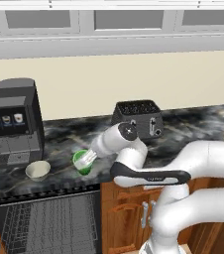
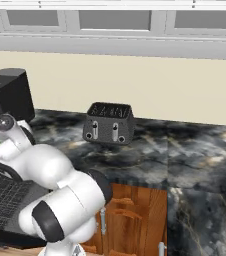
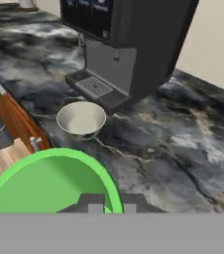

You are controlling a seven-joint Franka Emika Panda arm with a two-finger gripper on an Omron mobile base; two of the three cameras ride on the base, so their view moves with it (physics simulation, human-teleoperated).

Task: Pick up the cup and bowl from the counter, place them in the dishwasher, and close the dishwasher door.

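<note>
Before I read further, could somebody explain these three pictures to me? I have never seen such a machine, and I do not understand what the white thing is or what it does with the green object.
All three are computer-rendered pictures of a kitchen. The white thing is a robot arm; its gripper is the part that grasps. Two cameras sit behind the arm, left and right; the third rides on the hand and looks along the gripper. On the dark marbled stone counter stand a black coffee machine, a dark toaster and a small cream round bowl. The gripper is at the bright green tapered cup, whose rim appears large in the hand view. Whether the gripper has shut on it, I cannot tell. Below the counter, the dishwasher stands open, showing its wire rack.
</note>
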